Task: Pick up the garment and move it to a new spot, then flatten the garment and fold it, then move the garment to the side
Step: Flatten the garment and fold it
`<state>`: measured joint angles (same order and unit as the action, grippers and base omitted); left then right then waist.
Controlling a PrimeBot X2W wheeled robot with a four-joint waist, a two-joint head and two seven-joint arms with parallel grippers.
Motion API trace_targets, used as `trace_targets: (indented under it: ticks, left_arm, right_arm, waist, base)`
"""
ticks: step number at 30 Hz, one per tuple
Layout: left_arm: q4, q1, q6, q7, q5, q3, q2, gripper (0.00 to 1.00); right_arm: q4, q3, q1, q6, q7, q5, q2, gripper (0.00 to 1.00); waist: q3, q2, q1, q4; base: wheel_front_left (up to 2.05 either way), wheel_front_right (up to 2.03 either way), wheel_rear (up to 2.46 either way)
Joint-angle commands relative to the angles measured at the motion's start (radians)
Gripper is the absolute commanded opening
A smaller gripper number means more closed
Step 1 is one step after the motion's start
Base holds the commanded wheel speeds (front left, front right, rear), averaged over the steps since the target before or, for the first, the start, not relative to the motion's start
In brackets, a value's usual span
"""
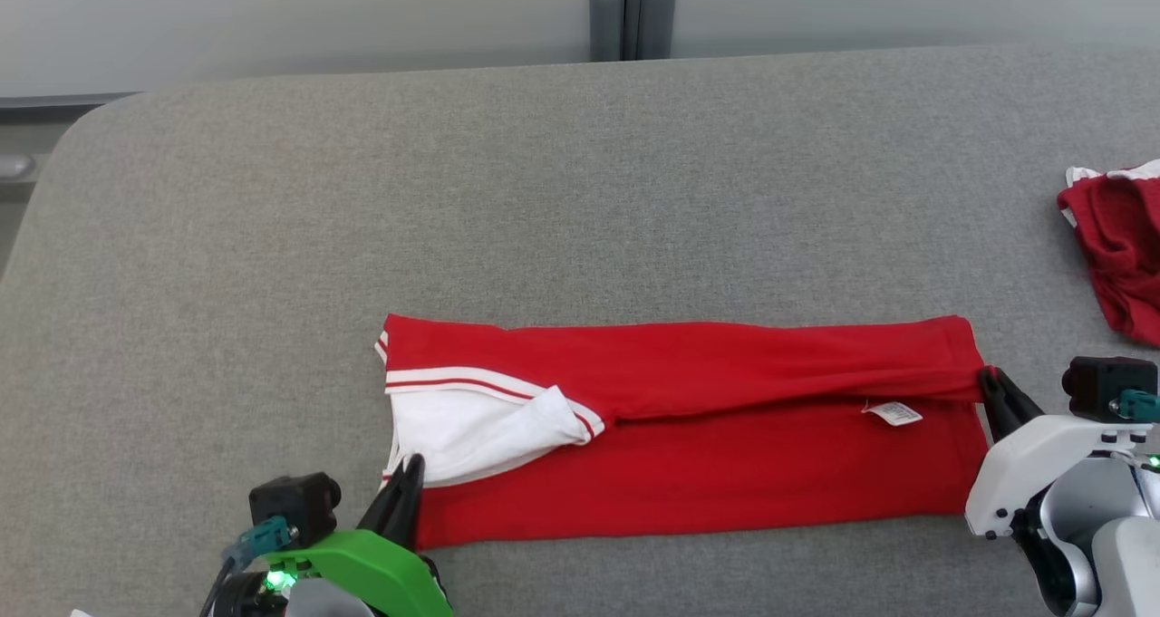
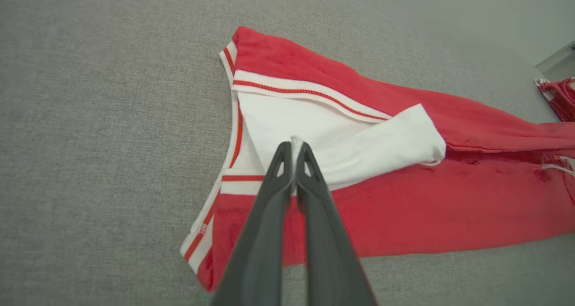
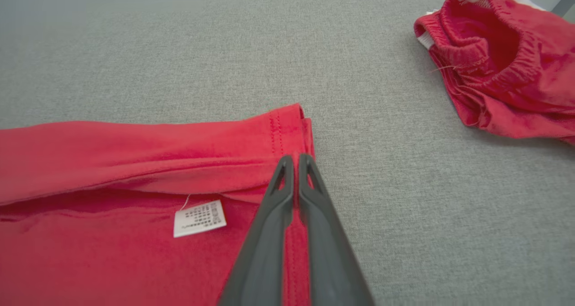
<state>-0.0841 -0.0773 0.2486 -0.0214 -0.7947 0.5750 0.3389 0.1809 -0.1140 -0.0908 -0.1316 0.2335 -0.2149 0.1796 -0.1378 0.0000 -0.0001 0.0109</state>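
The garment [image 1: 689, 436] is red with white, red-striped trim and lies as a long band across the near part of the grey table [image 1: 453, 191]. Its far long edge is folded over toward me, and a white label [image 3: 200, 218] shows near the right end. My left gripper [image 1: 412, 463] is shut at the left end, with a sliver of the white sleeve cloth [image 2: 359, 148] pinched between its tips [image 2: 294, 146]. At the right end, my right gripper [image 1: 990, 377] is shut on the red hem [image 3: 287, 130], where the folded edge meets the lower layer [image 3: 295, 158].
A second, crumpled red garment [image 1: 1119, 245] with an elastic waistband [image 3: 503, 63] lies at the table's far right edge. A dark post [image 1: 632, 10] stands behind the table's back edge. Bare grey cloth stretches beyond and to the left of the garment.
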Motion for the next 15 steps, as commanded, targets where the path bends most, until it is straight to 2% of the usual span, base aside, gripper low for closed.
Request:
trace_targets:
  ticks: [1,2,3,4,8,15]
  left_arm:
    - [-0.013,0.017,-0.006,0.003,-0.003,0.000,0.005,0.00]
    - [-0.019,0.017,-0.008,0.001,-0.003,0.000,0.005,0.08]
    - [-0.023,0.017,-0.005,-0.007,0.000,-0.001,0.006,0.43]
    - [-0.025,0.021,-0.002,-0.012,0.002,-0.003,0.008,1.00]
    - [-0.012,0.043,0.014,-0.046,0.005,-0.019,0.014,1.00]
    - [0.038,0.062,0.072,-0.133,0.051,-0.052,0.026,1.00]
  right_arm:
    - [0.001,-0.003,0.014,0.002,0.002,0.009,-0.006,0.09]
    - [0.001,-0.003,0.017,0.002,0.002,0.010,-0.010,0.28]
    - [0.002,-0.006,0.020,0.002,0.002,0.010,-0.013,0.50]
    - [0.000,-0.009,0.026,0.002,-0.005,0.012,-0.017,1.00]
    - [-0.009,-0.023,0.052,0.002,-0.015,0.008,-0.028,1.00]
    - [-0.035,-0.088,0.100,0.002,-0.014,0.009,-0.042,1.00]
  waist:
    - [0.002,0.0000,0.0001,-0.001]
    - [0.004,0.0000,0.0001,-0.002]
    - [0.006,0.0000,0.0001,-0.002]
    - [0.009,0.0000,0.0001,-0.003]
    - [0.026,0.0000,0.0001,-0.004]
    - [0.059,0.0000,0.0001,-0.001]
  base:
    - [0.00,0.00,0.00]
    - [0.00,0.00,0.00]
    - [0.00,0.00,0.00]
    - [0.00,0.00,0.00]
    - [0.00,0.00,0.00]
    - [0.00,0.00,0.00]
